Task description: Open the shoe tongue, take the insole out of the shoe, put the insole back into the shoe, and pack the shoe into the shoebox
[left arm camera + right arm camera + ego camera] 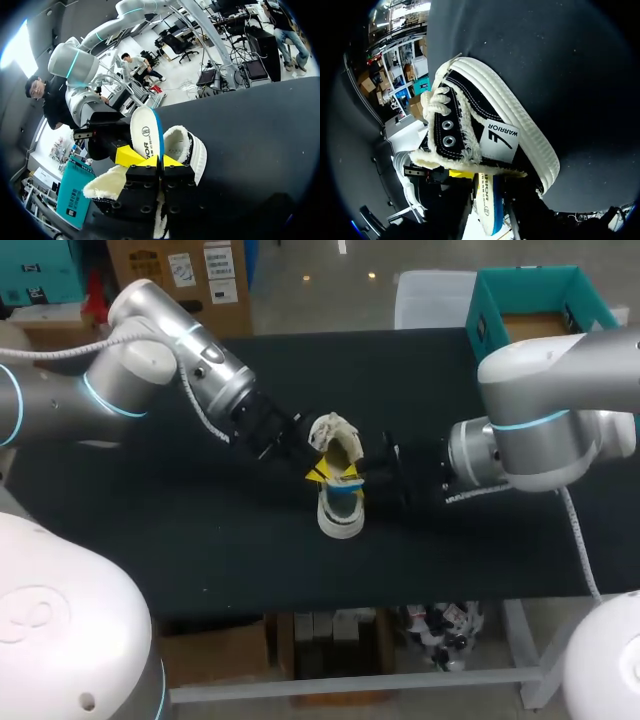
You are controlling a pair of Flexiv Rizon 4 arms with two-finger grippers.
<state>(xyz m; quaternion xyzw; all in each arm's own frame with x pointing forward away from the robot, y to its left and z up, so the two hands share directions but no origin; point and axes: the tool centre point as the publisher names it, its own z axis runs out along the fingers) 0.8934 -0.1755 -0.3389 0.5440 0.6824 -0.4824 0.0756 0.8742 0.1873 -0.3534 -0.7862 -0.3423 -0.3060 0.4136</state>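
A black canvas shoe (338, 512) with a white sole and fleece lining stands mid-table. Its tongue (333, 430) is folded back. A white insole (146, 131) with a blue edge sticks up out of the shoe's opening. My left gripper (161, 161) is shut on the lower part of the insole, and its yellow tips (319, 473) sit at the shoe's left side. My right gripper (385, 478) is at the shoe's right side. In the right wrist view the insole (488, 207) stands between its dark fingers (519, 217), which are open, with a gap on one side.
A teal shoebox (487, 315) stands open at the table's far right corner, with a white bin (430, 295) beside it. Black tabletop (200, 540) lies bare in front of the shoe and to its left.
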